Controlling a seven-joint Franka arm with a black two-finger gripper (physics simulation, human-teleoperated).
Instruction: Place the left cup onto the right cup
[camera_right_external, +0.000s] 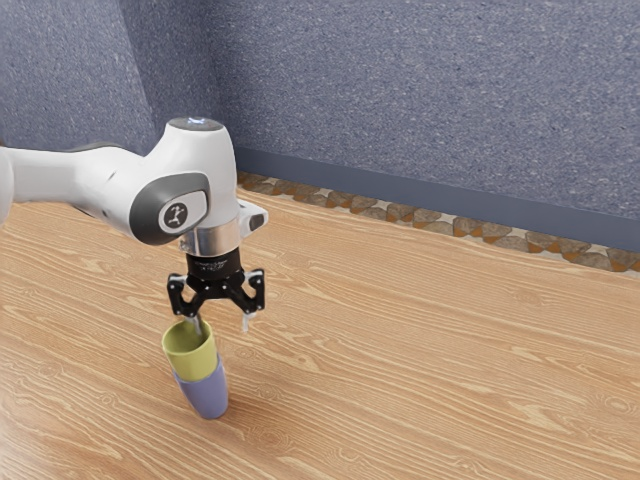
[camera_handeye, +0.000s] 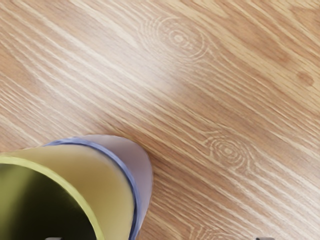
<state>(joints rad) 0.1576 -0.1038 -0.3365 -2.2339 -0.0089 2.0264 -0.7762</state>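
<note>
Since the green cup sits nested in the purple cup, the stack leaning, toward the worktop's near edge | fingers apart, one just inside the green rim, clamping nothing | judged: stacking done, cup let go

bright, even light; pale sheen on table; faint shadow beside purple cup.
</note>
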